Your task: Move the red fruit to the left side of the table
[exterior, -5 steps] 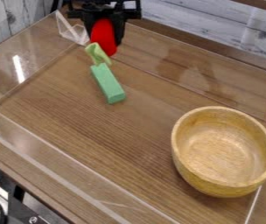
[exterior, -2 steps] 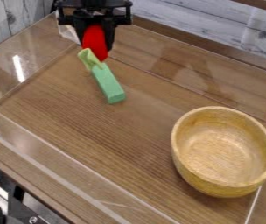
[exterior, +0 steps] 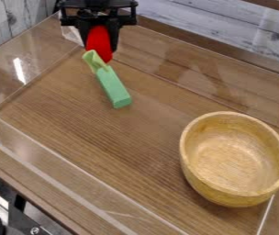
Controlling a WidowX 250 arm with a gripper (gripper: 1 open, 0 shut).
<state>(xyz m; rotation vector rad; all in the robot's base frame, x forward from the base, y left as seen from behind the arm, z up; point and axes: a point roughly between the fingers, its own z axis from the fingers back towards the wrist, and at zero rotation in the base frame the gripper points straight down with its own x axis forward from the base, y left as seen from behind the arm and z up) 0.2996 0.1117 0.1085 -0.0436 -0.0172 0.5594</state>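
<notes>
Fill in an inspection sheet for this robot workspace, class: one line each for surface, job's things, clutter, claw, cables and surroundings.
Surface: brown wood-grain table with low clear acrylic walls around it.
Job's things: red fruit held in the claw at the far left of the table, its pale green cap pointing down.
Clutter: green block lying flat just below the fruit; empty wooden bowl at the right front.
Claw: black claw pointing down, shut on the red fruit.
Cables: black cable at the bottom-left corner, off the table.
Surroundings: pale plank wall behind the table.
</notes>
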